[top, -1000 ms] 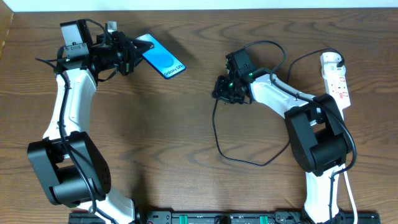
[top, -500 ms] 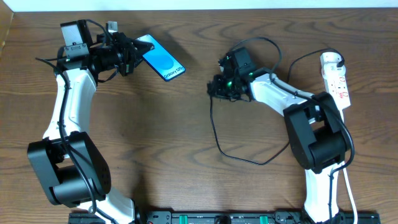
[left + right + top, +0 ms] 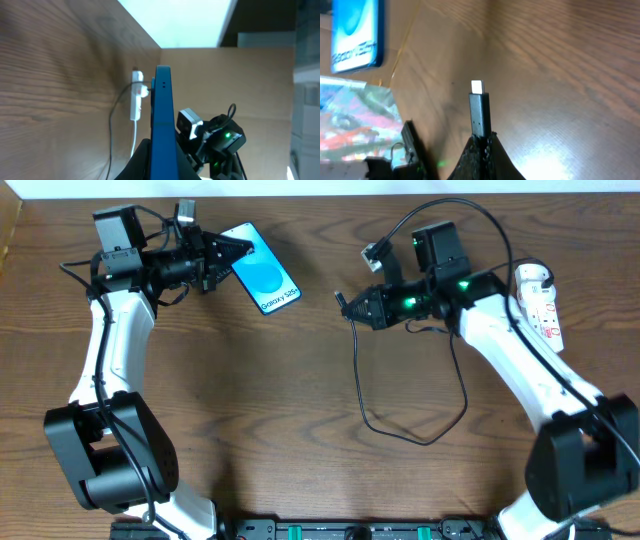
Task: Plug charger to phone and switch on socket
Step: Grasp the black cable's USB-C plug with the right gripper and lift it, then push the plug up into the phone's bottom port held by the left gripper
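The phone [image 3: 265, 278] with its light-blue screen is held at its upper end by my left gripper [image 3: 232, 252], tilted at the back left of the table. In the left wrist view the phone [image 3: 162, 115] stands edge-on between the jaws. My right gripper [image 3: 350, 305] is shut on the charger's black connector tip [image 3: 479, 112], which points left toward the phone. The phone also shows in the right wrist view [image 3: 357, 32]. The black charger cable [image 3: 400, 432] loops over the table. The white socket strip [image 3: 540, 305] lies at the far right, and it shows in the left wrist view [image 3: 136, 95].
The wooden table [image 3: 300, 390] has its back edge just behind the phone and strip. The charger cable arcs above the right arm [image 3: 520, 370]. The left arm [image 3: 110, 350] runs along the left side.
My right gripper has lifted and swung so the connector now points left toward the phone. The cable loop has shifted right. The phone has tilted and moved slightly in my left gripper.
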`<move>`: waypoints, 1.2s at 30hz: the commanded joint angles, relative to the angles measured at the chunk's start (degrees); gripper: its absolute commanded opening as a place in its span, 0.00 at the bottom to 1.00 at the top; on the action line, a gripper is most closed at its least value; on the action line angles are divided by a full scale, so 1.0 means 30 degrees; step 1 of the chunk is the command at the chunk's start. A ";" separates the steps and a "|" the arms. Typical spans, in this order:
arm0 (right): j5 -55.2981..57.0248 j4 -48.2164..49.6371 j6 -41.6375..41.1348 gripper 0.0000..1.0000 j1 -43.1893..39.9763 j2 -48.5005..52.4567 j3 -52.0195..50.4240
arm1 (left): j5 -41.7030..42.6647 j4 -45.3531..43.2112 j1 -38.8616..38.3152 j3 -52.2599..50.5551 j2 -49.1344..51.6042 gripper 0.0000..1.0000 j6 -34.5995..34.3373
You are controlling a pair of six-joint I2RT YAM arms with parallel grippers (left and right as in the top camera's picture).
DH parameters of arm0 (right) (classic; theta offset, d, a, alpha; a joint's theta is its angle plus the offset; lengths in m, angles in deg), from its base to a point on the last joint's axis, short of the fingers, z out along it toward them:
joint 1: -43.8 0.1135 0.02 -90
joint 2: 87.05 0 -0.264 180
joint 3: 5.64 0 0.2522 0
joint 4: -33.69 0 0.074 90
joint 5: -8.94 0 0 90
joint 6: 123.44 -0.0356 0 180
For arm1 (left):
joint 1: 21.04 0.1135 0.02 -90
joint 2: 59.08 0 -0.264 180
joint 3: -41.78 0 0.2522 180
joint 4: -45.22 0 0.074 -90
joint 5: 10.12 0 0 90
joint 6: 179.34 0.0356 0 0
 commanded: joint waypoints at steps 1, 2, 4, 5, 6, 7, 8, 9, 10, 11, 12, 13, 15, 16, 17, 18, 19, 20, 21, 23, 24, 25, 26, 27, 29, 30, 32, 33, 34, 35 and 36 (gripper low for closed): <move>-0.0670 -0.0831 0.1632 0.01 0.0255 -0.0911 0.0007 | 0.1800 -0.0138 -0.0029 0.0124 -0.0503 0.07 0.0313; -0.0670 -0.1078 0.1712 0.01 0.0335 -0.1173 0.0007 | 0.1800 -0.0138 -0.0029 0.0124 -0.0503 0.08 0.0313; -0.0678 -0.1209 0.1690 0.01 0.0503 -0.1472 0.0007 | 0.1800 -0.0138 -0.0029 0.0124 -0.0503 0.07 0.0313; -0.0685 -0.1209 0.1668 0.01 0.0656 -0.1559 0.0007 | 0.1800 -0.0138 -0.0029 0.0124 -0.0503 0.07 0.0313; -0.0685 -0.1202 0.1523 0.01 0.0809 -0.1566 0.0007 | 0.1800 -0.0138 -0.0029 0.0124 -0.0503 0.07 0.0313; -0.0743 -0.1202 0.1282 0.01 0.1049 -0.1566 0.0007 | 0.1800 -0.0138 -0.0029 0.0124 -0.0503 0.08 0.0313; -0.0874 -0.1202 0.1209 0.01 0.1246 -0.1559 0.0007 | 0.1807 -0.0138 -0.0029 0.0124 -0.0503 0.08 0.0313; -0.0911 -0.1209 0.1195 0.01 0.1515 -0.1552 0.0007 | 0.1807 -0.0138 -0.0029 0.0124 -0.0503 0.07 0.0313; -0.0903 -0.1195 0.1188 0.01 0.1792 -0.1552 0.0007 | 0.1807 -0.0138 -0.0029 0.0124 -0.0503 0.07 0.0313; -0.0903 -0.1115 0.1173 0.01 0.2062 -0.1552 0.0007 | 0.1807 -0.0138 -0.0029 0.0124 -0.0503 0.07 0.0313; -0.0896 -0.0969 0.1013 0.01 0.2317 -0.1552 0.0007 | 0.1814 -0.0138 -0.0029 0.0124 -0.0503 0.08 0.0313; -0.0882 -0.0780 0.0743 0.01 0.2535 -0.1552 0.0007 | 0.1887 -0.0138 -0.0029 0.0124 -0.0503 0.07 0.0313; -0.0882 -0.0408 0.0182 0.01 0.2871 -0.1552 0.0007 | 0.2142 -0.0138 -0.0029 0.0124 -0.0503 0.07 0.0321; -0.0889 -0.0189 -0.0175 0.01 0.2994 -0.1552 0.0007 | 0.2222 -0.0138 -0.0029 0.0124 -0.0503 0.07 0.0328; -0.0889 0.0036 -0.0554 0.01 0.3096 -0.1552 0.0007 | 0.2229 -0.0138 -0.0029 0.0124 -0.0503 0.07 0.0328; -0.0889 0.0386 -0.0998 0.01 0.3220 -0.1552 0.0007 | 0.2208 -0.0138 -0.0029 0.0124 -0.0503 0.07 0.0335; -0.0889 0.0597 -0.1217 0.01 0.3279 -0.1552 0.0007 | 0.2208 -0.0138 -0.0029 0.0124 -0.0503 0.07 0.0335; -0.0889 0.0787 -0.1377 0.01 0.3344 -0.1552 0.0007 | 0.2200 -0.0138 -0.0029 0.0124 -0.0503 0.07 0.0342; -0.0896 0.0976 -0.1443 0.01 0.3424 -0.1552 0.0007 | 0.2200 -0.0138 -0.0029 0.0124 -0.0503 0.07 0.0357; -0.0882 0.1297 -0.1734 0.01 0.3585 -0.1552 0.0007 | 0.2142 -0.0138 -0.0029 0.0124 -0.0503 0.07 0.0495; -0.0845 0.1370 -0.1843 0.01 0.3643 -0.1552 0.0007 | 0.2127 -0.0138 -0.0029 0.0124 -0.0503 0.07 0.0590; -0.0809 0.1421 -0.1843 0.01 0.3687 -0.1552 0.0007 | 0.2135 -0.0138 -0.0029 0.0124 -0.0503 0.07 0.0780; -0.0801 0.1472 -0.1851 0.01 0.3708 -0.1552 0.0007 | 0.2127 -0.0138 -0.0029 0.0124 -0.0503 0.07 0.0852; -0.0809 0.1523 -0.1982 0.01 0.3738 -0.1552 0.0007 | 0.2127 -0.0138 -0.0029 0.0124 -0.0503 0.07 0.0911; -0.0801 0.1552 -0.2200 0.01 0.3738 -0.1552 0.0007 | 0.2040 -0.0138 -0.0051 0.0124 -0.0503 0.07 0.0911; -0.0809 0.1596 -0.2200 0.01 0.3738 -0.1552 0.0007 | 0.1909 -0.0138 -0.0080 0.0124 -0.0503 0.07 0.0911; -0.0801 0.1712 -0.2390 0.01 0.3759 -0.1552 0.0007 | 0.1603 -0.0138 -0.0160 0.0124 -0.0503 0.07 0.0925; -0.0801 0.1785 -0.2594 0.01 0.3759 -0.1552 0.0007 | 0.1399 -0.0131 -0.0226 0.0124 -0.0503 0.07 0.0976; -0.0801 0.1821 -0.2703 0.01 0.3752 -0.1552 0.0007 | 0.1260 -0.0138 -0.0299 0.0124 -0.0503 0.08 0.0984; -0.0809 0.1821 -0.2703 0.01 0.3752 -0.1552 0.0007 | 0.1231 -0.0146 -0.0364 0.0124 -0.0503 0.07 0.0984; -0.0801 0.1821 -0.2703 0.01 0.3752 -0.1552 0.0007 | 0.1180 -0.0138 -0.0474 0.0124 -0.0503 0.07 0.0984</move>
